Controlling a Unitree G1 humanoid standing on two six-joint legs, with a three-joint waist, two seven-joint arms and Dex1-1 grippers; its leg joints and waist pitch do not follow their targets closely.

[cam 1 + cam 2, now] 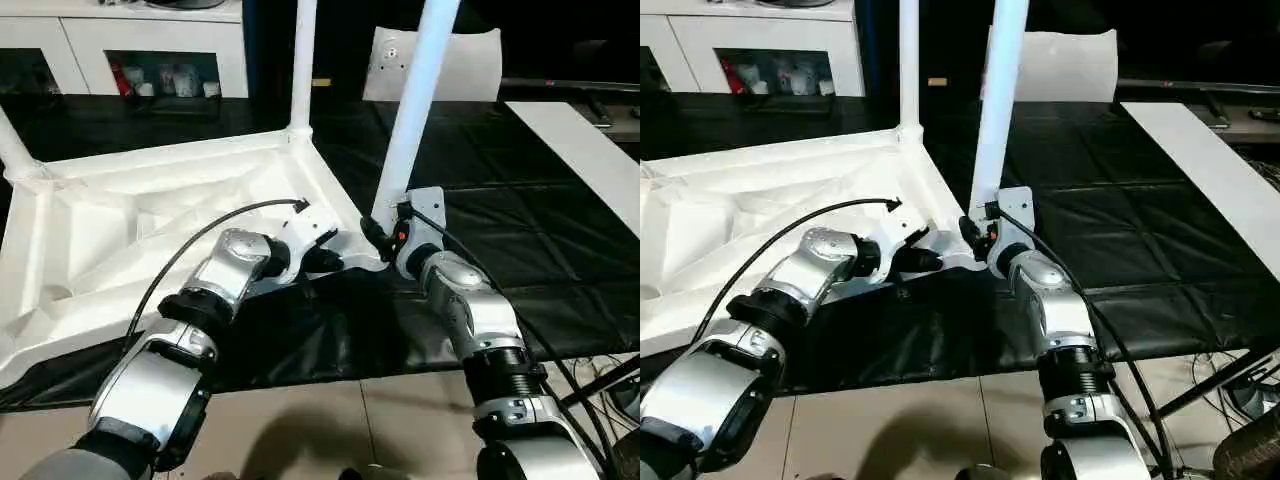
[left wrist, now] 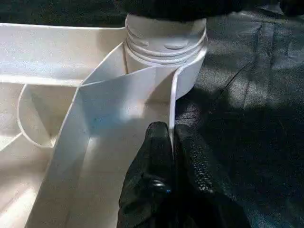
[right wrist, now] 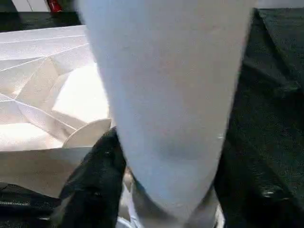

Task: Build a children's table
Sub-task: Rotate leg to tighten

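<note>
The children's table lies upside down on a black cloth, its ribbed white tabletop [image 1: 150, 230] facing up. One white leg [image 1: 303, 60] stands in the far corner socket and another [image 1: 15, 150] at the left corner. A third leg [image 1: 412, 110] rises slightly tilted from the near right corner socket [image 2: 166, 42]. My right gripper [image 1: 385, 235] is shut on this leg just above the socket, with a black finger [image 3: 95, 185] against its side. My left gripper [image 1: 325, 258] is shut on the tabletop's thin rim [image 2: 172, 95] right beside that socket.
A white cabinet with glass doors [image 1: 150, 50] stands at the back left. A flat white board [image 1: 580, 150] lies on the cloth at the right, and a white plastic piece [image 1: 470, 60] sits behind the held leg. The work surface ends near me above a tiled floor [image 1: 330, 420].
</note>
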